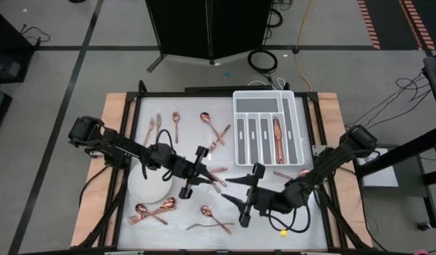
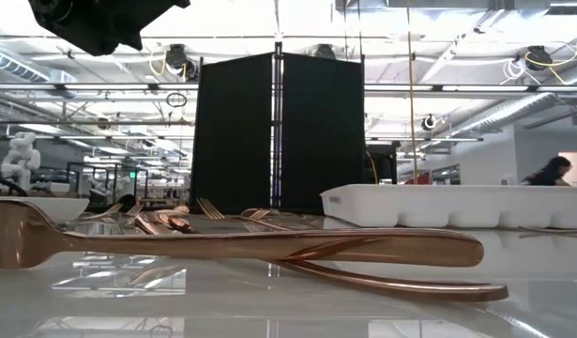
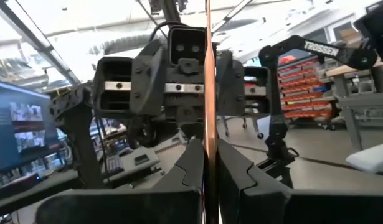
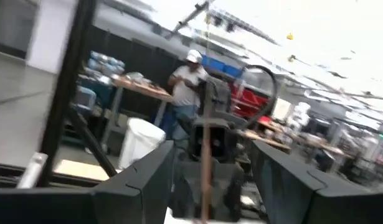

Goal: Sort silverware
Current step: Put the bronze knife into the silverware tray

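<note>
Handover | I hold a utensil [image 3: 208, 112] clamped upright in left gripper [image 1: 193, 172] | right gripper [image 1: 247, 195] released, facing it, near.

Bright overhead lighting, glare on the table [image 2: 269, 310], right wrist view motion-blurred.

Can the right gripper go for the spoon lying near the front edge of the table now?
Probably yes. The right gripper is open and holds nothing, and the spoon lies just beside it with bare table between. The left gripper, shut on a piece of silverware, is farther back.
</note>
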